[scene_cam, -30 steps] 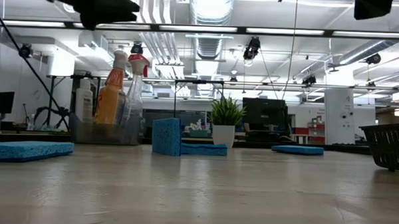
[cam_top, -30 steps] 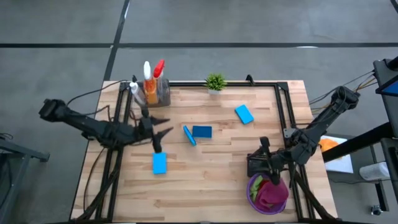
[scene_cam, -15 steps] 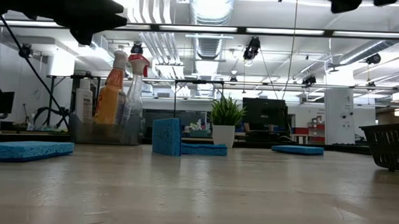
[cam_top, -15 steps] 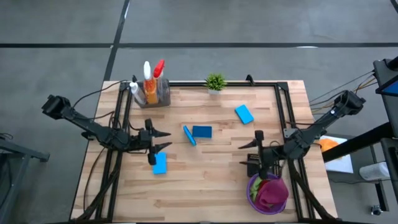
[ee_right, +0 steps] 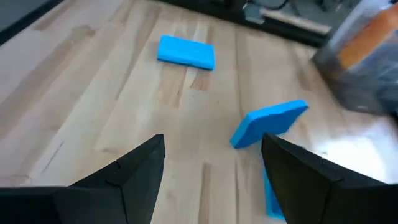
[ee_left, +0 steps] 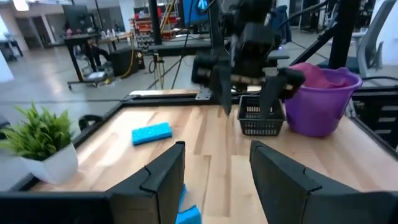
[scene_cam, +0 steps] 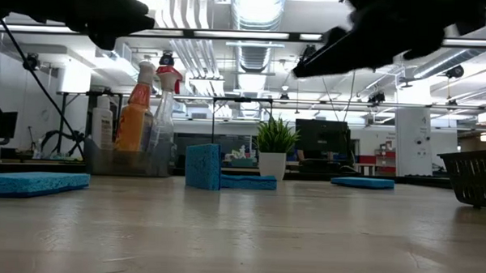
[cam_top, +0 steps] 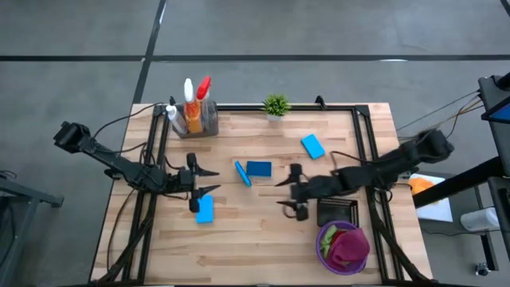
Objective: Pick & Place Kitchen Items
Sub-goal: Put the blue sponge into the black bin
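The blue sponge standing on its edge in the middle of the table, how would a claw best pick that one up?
Probably from straight above, pinching the upright sponge across its two broad flat faces near the top edge. It stands thin and tall beside a flat sponge, so that narrow thickness fits between the fingers. The open right gripper hovers nearest.

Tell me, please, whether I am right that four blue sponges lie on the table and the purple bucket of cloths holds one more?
Not quite: the purple bucket holds only cloths, no sponge, as the high view shows. Four blue sponges are on the table.
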